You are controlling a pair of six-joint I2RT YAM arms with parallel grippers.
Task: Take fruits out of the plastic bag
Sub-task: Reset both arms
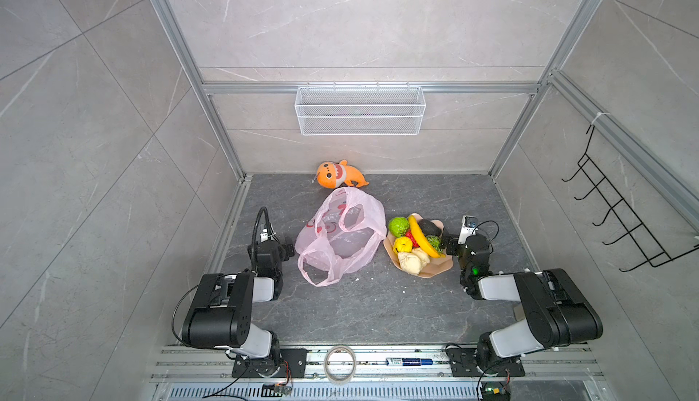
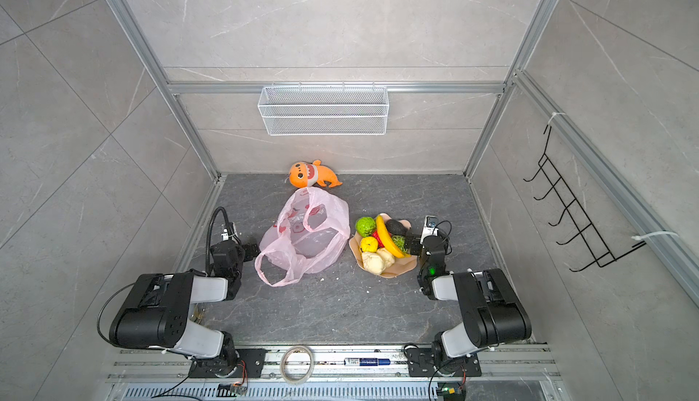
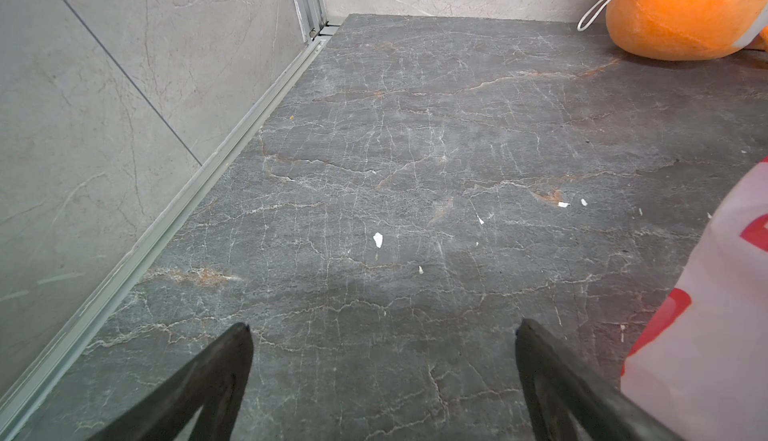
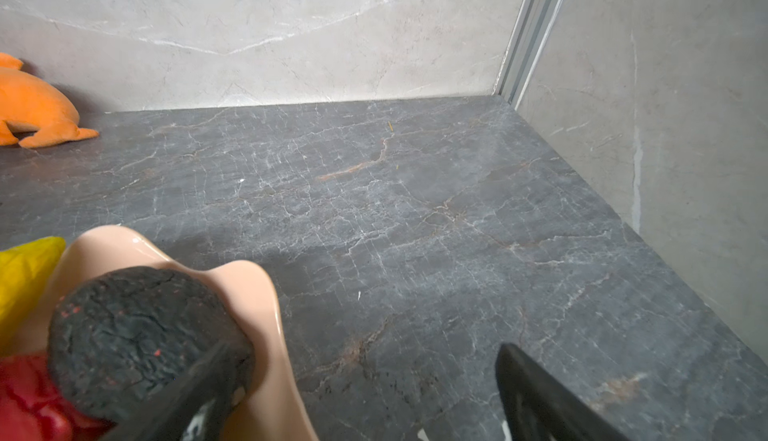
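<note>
Nearest: left gripper (image 3: 382,331) jaws are standing wide apart over bare table (image 3: 415,168), gripping nothing, with the plastic bag (image 3: 706,335) just beside. The right gripper (image 4: 365,351) is also gaping empty, right by the avocado (image 4: 137,335) on the plate (image 4: 257,293); contact unclear. The fruits (image 1: 421,240) are sitting piled on the plate. The bag is lying slack and translucent between the arms, looking empty. Likely finishing: the right arm should be lifting clear without nudging the avocado.

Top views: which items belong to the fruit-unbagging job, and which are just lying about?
Job:
- plastic bag, pink
- fruits, piled on the peach plate

Lying about:
- orange plush shark
- white wire basket on the back wall
- black hook rack on the side wall
- tape roll
- blue marker
</note>
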